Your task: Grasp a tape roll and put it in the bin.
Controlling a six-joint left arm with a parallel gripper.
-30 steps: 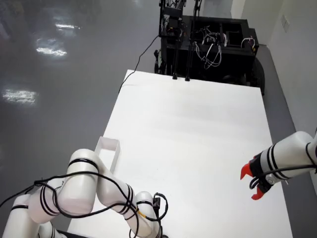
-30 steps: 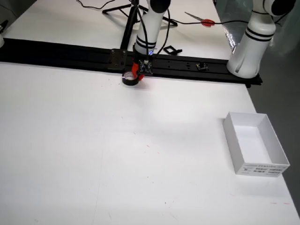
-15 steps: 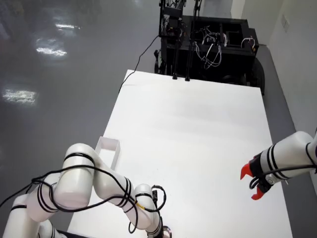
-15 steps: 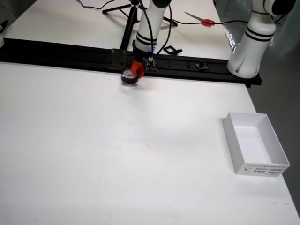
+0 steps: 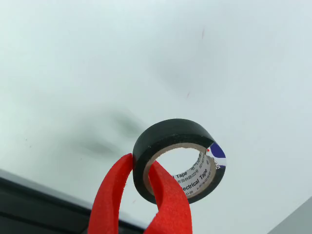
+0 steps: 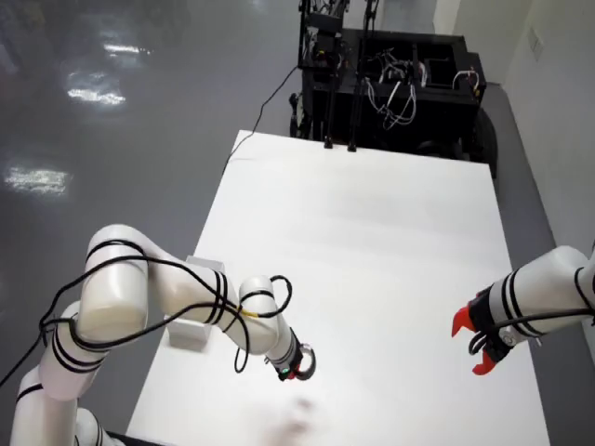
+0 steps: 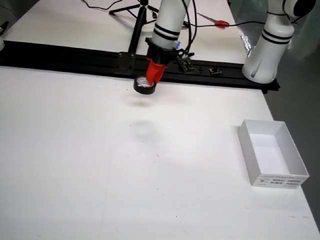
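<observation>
your white surface (image 7: 75, 165) fills most of the side view, and it's the pale backdrop in the view riding on the claw too. in the view from above, the working arm (image 6: 177, 302) comes in from the lower left, bent over the surface's left edge, while a second arm (image 6: 544, 297) with red fingers sits at the right edge, well apart from the action.

in the side view you've got a black rail (image 7: 60, 57) running along the far edge of the surface, and the white bin (image 7: 272, 152) sitting open near the right edge, well apart from the arm. from above, the bin (image 6: 191, 330) is mostly hidden behind the working arm.

your claw (image 7: 155, 74) is clenched on the tape roll (image 7: 145, 86): in the view riding on the claw, one red finger (image 5: 112, 195) presses the outside of the black roll (image 5: 178, 158) and the other goes through the cardboard core, pinching the wall between them. the roll hangs off the fingertips, tilted, with the printed label inside the core showing.

side view shows the roll lifted clear of the surface, near the rail, with a faint shadow (image 7: 144, 129) on the surface below it. from above, the claw (image 6: 296, 367) and roll are just a small dark-and-red blob, too small to tell much.
</observation>
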